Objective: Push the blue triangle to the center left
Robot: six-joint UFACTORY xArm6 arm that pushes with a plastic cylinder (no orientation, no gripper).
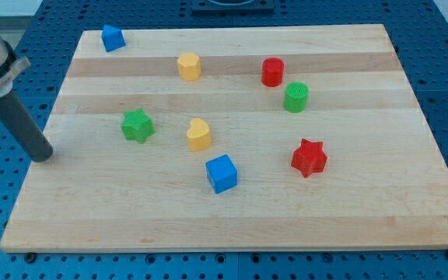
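The blue triangle [113, 37] lies at the board's top left corner. My tip [44, 155] rests at the board's left edge, about mid-height, well below the blue triangle and left of the green star [138, 125]. The rod slants up to the view's top left. The tip touches no block.
A yellow block [189, 66] sits top centre and a yellow heart-like block [198, 134] mid-board. A blue cube [222, 173] lies below it. A red cylinder [272, 71] and green cylinder [295, 97] stand right of centre, a red star [309, 157] lower right. The wooden board [364, 218] lies on a blue perforated table.
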